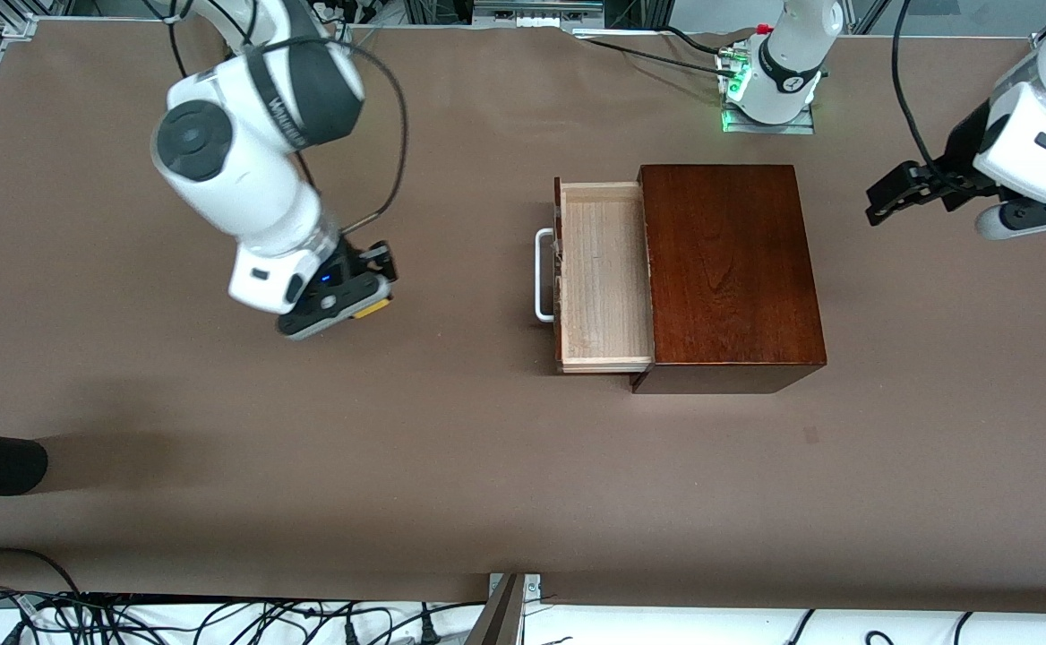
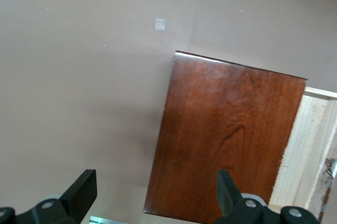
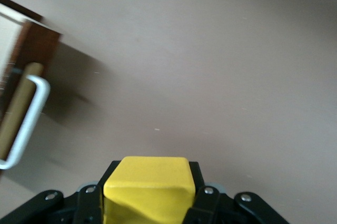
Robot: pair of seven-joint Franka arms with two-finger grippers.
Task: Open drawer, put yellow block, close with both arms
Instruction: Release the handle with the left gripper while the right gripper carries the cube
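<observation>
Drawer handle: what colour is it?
White; the drawer handle shows best in the right wrist view.

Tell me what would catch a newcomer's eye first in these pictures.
Probably the dark wooden box mid-table, its drawer pulled open toward the right arm's end and empty. Next, the yellow block clamped in the right gripper above bare table. The left gripper hangs open over the left arm's end, moving.
</observation>
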